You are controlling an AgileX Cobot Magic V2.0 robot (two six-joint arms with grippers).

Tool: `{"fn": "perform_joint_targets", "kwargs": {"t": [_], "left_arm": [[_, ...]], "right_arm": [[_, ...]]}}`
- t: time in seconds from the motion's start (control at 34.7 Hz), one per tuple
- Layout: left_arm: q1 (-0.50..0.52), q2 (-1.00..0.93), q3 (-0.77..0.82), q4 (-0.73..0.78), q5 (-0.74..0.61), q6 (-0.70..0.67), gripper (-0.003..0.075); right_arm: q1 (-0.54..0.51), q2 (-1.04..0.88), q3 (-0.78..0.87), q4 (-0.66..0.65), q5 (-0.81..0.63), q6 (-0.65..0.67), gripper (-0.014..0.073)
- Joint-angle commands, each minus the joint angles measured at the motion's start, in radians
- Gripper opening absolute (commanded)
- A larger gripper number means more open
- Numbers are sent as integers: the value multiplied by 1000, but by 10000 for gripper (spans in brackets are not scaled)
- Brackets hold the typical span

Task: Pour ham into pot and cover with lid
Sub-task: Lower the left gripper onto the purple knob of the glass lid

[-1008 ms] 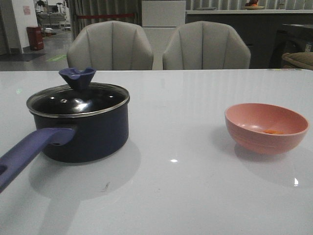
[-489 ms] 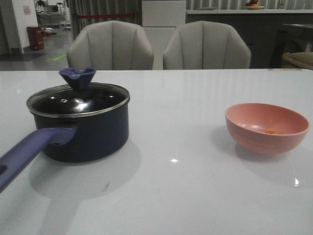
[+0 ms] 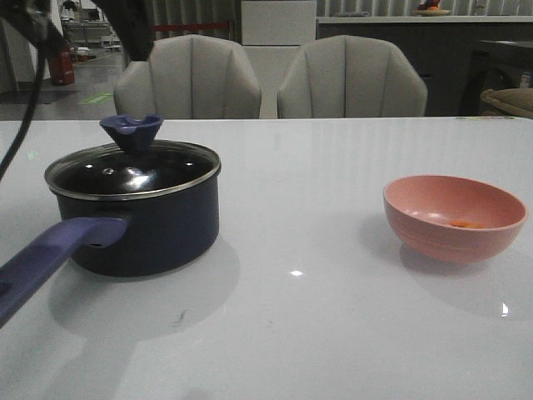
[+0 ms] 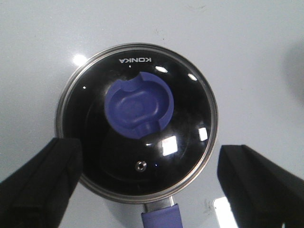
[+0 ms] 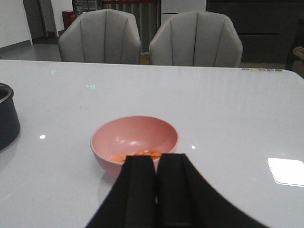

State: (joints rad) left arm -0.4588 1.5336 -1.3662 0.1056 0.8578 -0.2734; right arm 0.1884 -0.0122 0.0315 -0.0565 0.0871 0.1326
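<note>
Saucepan first: the dark navy pot point(image 3: 146, 225) with the long purple-blue straight handle point(image 3: 50, 254) stands on the glossy white surface point(image 3: 300, 317) at the left of the front view, its handle running out toward seven o'clock. The round glass lid point(image 3: 133, 171) with the shiny metal rim sits closed on the pot, and the flared purple-blue knob point(image 3: 132, 132) rises from its middle. A dark part of the left arm point(image 3: 125, 25) shows at eleven o'clock in the front view, above and behind the pot. In the left wrist view the left gripper point(image 4: 152, 183) hangs over the lid point(image 4: 137, 121), spread wide, with one black finger point(image 4: 40, 183) to either side of the rim and nothing between them; the knob point(image 4: 138, 105) lies just beyond the midpoint of the gap.

Well apart to the right, at about three o'clock from the pot, the salmon-pink round bowl point(image 3: 454, 218) rests upright on the surface. The small orange-pink flat slices of ham point(image 3: 465, 223) lie at its bottom. In the right wrist view the right gripper point(image 5: 156, 173) has its two black fingers point(image 5: 140, 194) pressed together, gripping nothing, just short of the bowl point(image 5: 135, 142), with the ham point(image 5: 137, 154) visible beyond the fingertips. Two grey upholstered chairs point(image 3: 271, 79) stand behind the surface at twelve o'clock.
</note>
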Motion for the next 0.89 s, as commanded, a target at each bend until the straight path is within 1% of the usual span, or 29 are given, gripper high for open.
{"fn": "perform_joint_targets", "kwargs": {"t": [0.0,0.2,0.37,0.49,0.66,0.86], "left_arm": [[-25,54,-118,25,22,-54,638],[-25,182,-268,27,151,-96,638],[-14,240,-338,37,204,-115,638],[11,265,-368,37,247,-133,638],[45,272,-373,11,253,-142,638],[46,303,-373,-27,253,-140,638]], "right_arm": [[-4,-17,-10,-8,-87,-7,148],[-4,-17,-10,-8,-87,-7,148],[-4,-17,-10,-8,-87,-7,148],[-4,-17,-10,-8,-87,-7,148],[-4,-17,-10,-8,-87,-7,148],[-4,-17,-10,-8,-87,-7,148]]}}
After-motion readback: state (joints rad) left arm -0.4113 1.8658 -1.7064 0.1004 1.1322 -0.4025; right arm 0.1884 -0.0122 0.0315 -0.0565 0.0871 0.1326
